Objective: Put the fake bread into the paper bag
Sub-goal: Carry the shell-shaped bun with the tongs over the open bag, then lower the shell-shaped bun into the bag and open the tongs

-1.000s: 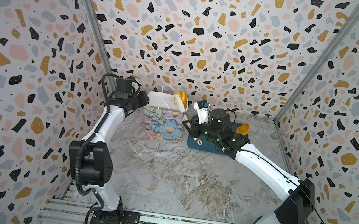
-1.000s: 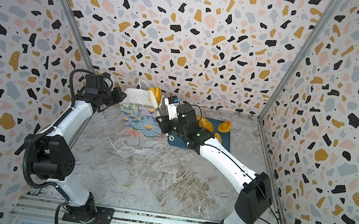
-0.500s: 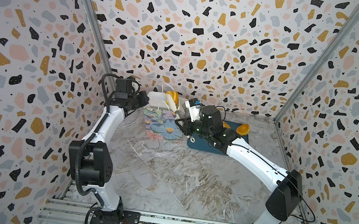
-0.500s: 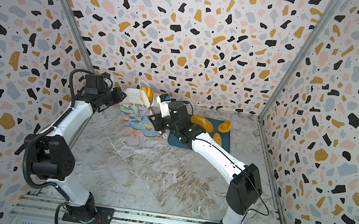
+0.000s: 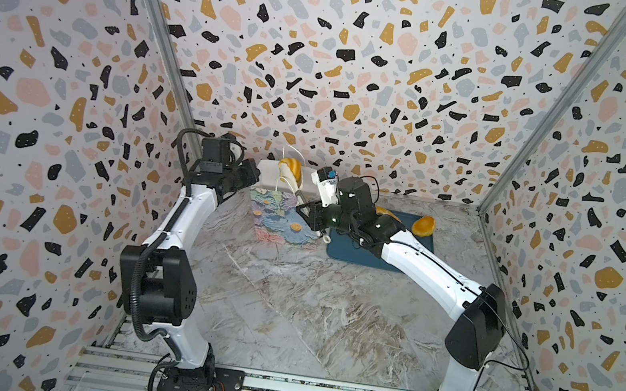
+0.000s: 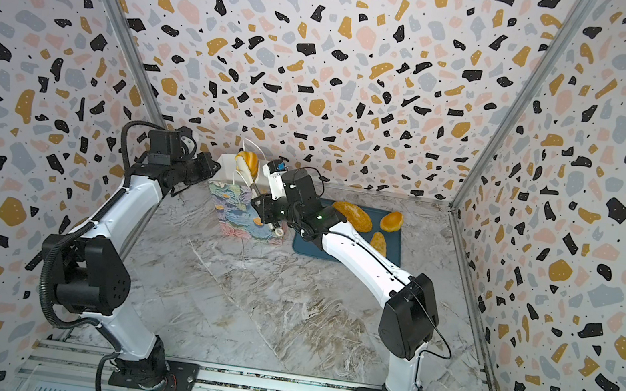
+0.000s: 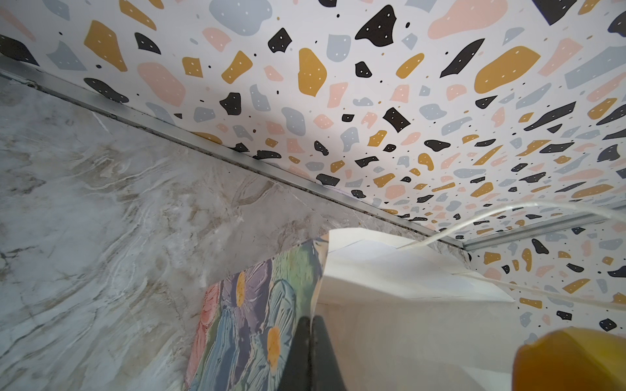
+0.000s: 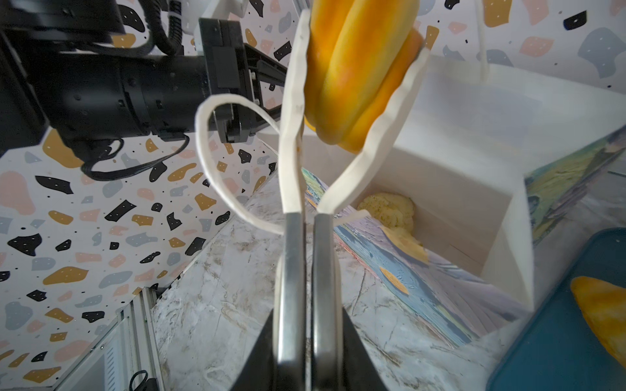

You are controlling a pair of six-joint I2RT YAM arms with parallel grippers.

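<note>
While left claw (image 7: 310, 325) pinches paper bag (image 7: 399, 291), right claw (image 8: 362, 37) grasps tongs holding fake bread (image 8: 352, 78) above

marble tabletop (image 5: 307, 309): paper bag (image 5: 274, 216), teal tray (image 5: 348, 254)

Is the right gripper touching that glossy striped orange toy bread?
Not touching. In the right wrist view, the right gripper holds tongs whose white tips press against both sides of the glossy striped orange toy bread.

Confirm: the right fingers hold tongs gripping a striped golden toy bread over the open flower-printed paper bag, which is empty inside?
Wrong on one count: the flower-printed paper bag is not empty. The right wrist view shows a pale speckled toy bread on its bottom. The right fingers do hold tongs gripping the striped golden toy bread over it.
</note>
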